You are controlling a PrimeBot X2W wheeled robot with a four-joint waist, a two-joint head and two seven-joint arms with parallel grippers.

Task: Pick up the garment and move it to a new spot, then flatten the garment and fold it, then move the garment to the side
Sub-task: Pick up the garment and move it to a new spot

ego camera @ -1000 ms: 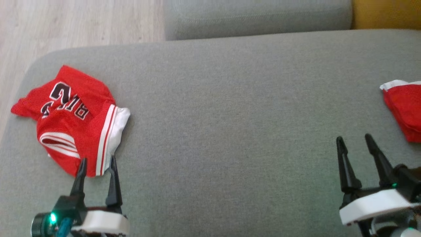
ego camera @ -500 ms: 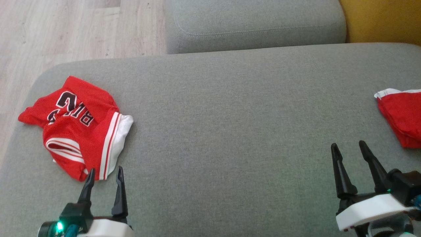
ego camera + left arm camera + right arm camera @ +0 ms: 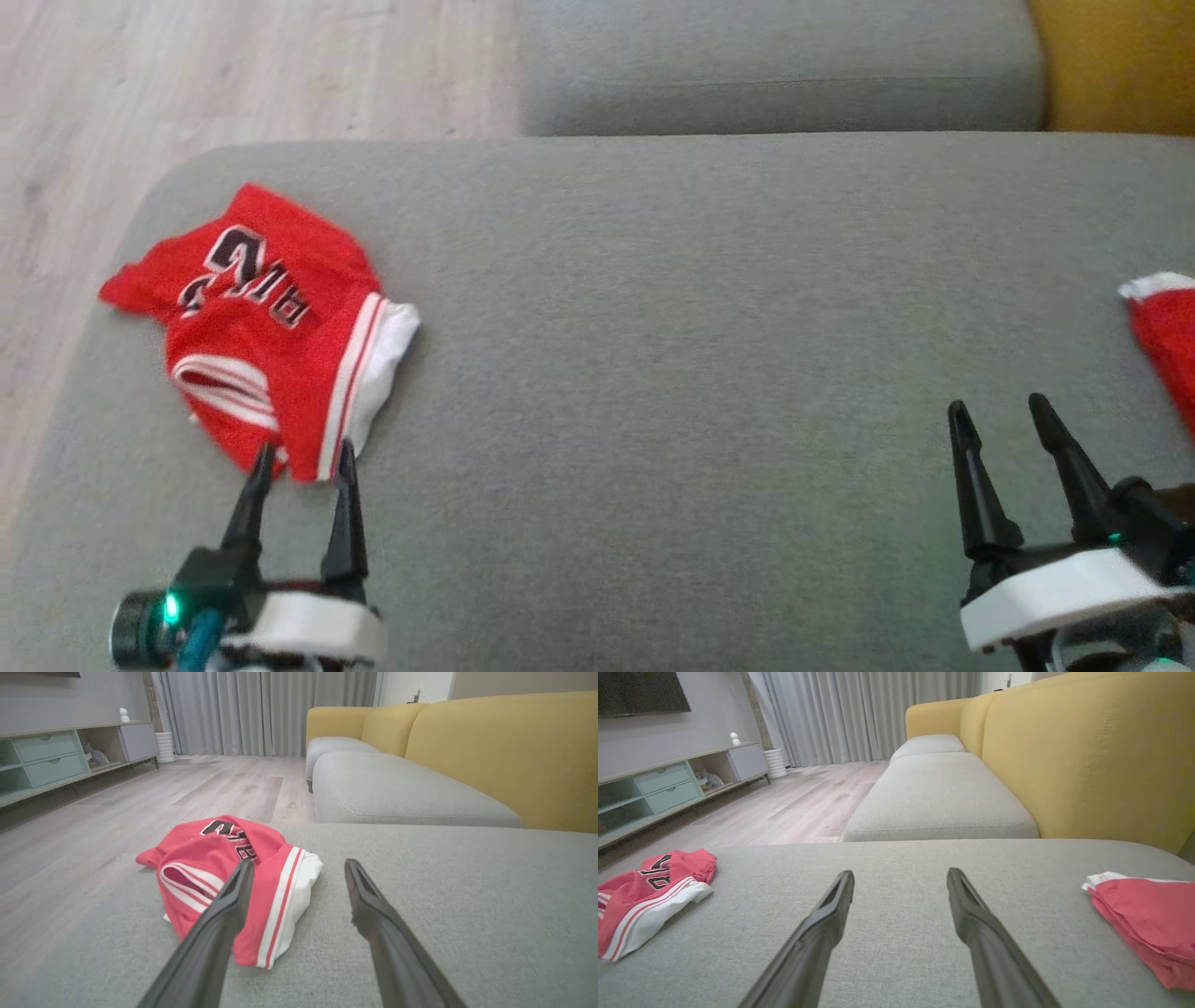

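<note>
A red basketball-style garment [image 3: 271, 336] with white trim and dark lettering is lying crumpled on the left part of a wide grey seat cushion [image 3: 653, 373], close to the cushion's rounded left corner. In the left wrist view the garment [image 3: 196, 854] is sitting just ahead of the fingers. In the right wrist view it [image 3: 649, 891] is lying far off to the left.

The left gripper [image 3: 305, 453] is hovering at the garment's near hem with its two dark fingers spread wide and holding nothing. In the left wrist view this gripper [image 3: 299, 863] is showing one finger in front of the red cloth and the other over bare cushion. Whether a tip is touching the fabric cannot be told.

The right gripper [image 3: 997, 408] is resting well apart on the right, also spread wide and empty, over bare cushion [image 3: 901, 873].

A folded red cloth [image 3: 1167, 345] with a white edge is lying at the far right [image 3: 1148, 924].

Compared with half a second ago, the whole head view is sitting further to the right, so the camera has turned. The garment is keeping its shape and place on the cushion, and both grippers are staying wide.

Beyond are a further grey cushion [image 3: 775, 65], a yellow backrest [image 3: 1111, 65] and a wooden floor [image 3: 233, 65].
</note>
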